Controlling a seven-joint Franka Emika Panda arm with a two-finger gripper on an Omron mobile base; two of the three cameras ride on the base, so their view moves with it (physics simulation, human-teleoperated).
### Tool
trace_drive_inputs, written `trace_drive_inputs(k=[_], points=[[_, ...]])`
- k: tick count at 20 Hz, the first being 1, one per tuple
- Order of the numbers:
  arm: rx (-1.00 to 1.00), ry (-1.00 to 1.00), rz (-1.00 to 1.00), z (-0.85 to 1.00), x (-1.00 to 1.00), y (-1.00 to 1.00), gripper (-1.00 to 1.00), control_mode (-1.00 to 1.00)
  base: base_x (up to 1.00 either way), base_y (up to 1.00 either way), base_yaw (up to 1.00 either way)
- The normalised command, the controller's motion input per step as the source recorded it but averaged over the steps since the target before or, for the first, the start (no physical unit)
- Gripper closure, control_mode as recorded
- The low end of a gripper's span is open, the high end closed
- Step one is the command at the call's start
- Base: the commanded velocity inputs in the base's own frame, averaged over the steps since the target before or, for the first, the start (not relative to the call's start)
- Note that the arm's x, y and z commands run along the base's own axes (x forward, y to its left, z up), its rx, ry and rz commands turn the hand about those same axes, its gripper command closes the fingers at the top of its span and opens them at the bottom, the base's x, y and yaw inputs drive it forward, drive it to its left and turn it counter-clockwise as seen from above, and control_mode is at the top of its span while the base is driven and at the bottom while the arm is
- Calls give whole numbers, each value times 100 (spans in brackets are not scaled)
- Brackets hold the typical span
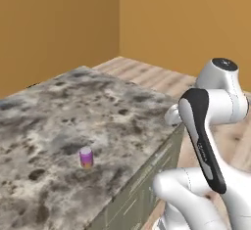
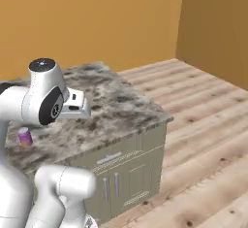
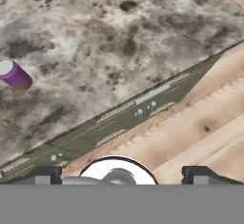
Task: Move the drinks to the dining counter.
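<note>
we see the can upright on the tabletop, back from its edge, bare stone around; jaws spread wide, holding nothing.

Purple can on the marbled island table, arm beside it

The purple can with a silver top stands upright on the grey-brown marbled table, well in from its front edge. The white arm rises at 4 o'clock of the can, over the table's beige-green drawers and the wooden floor.
</note>
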Motion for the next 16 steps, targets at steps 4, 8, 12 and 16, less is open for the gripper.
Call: trace_drive_inputs(k=[4,8,12,16], points=[[0,0,0,0,0,0,-100,100,0,0,-100],[0,0,0,0,0,0,-100,100,0,0,-100],[0,0,0,0,0,0,-100,100,0,0,-100],[0,0,0,0,0,0,-100,100,0,2,-100]])
